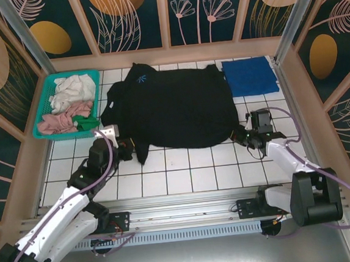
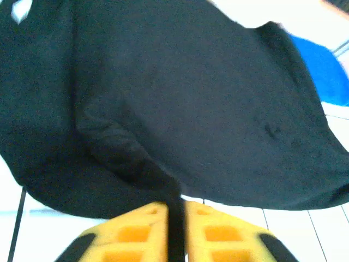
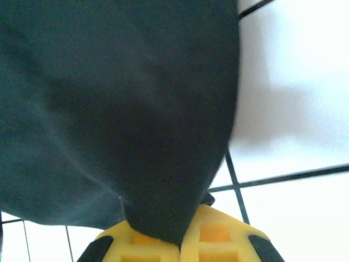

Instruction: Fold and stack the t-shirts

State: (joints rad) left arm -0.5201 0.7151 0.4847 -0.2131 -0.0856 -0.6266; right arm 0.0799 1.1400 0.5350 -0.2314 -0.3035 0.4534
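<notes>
The large black t-shirt [image 1: 173,106] lies spread across the middle of the white tiled table, its light-blue chest mark [image 1: 141,79] near the far edge. My left gripper [image 1: 125,146] is shut on the shirt's near-left corner; black cloth [image 2: 180,103] runs down between the yellow fingers [image 2: 136,232]. My right gripper [image 1: 246,136] is shut on the near-right corner, where the cloth [image 3: 120,109] drapes over its yellow fingers [image 3: 218,234]. The royal-blue t-shirt [image 1: 250,76] lies folded flat at the far right; its edge [image 2: 327,71] shows in the left wrist view.
A teal mesh basket [image 1: 43,112] at the far left holds white, pink and green cloths. Wooden-framed patterned walls enclose the table on three sides. Bare white tiles [image 1: 190,169] stretch between the shirt and the arm bases.
</notes>
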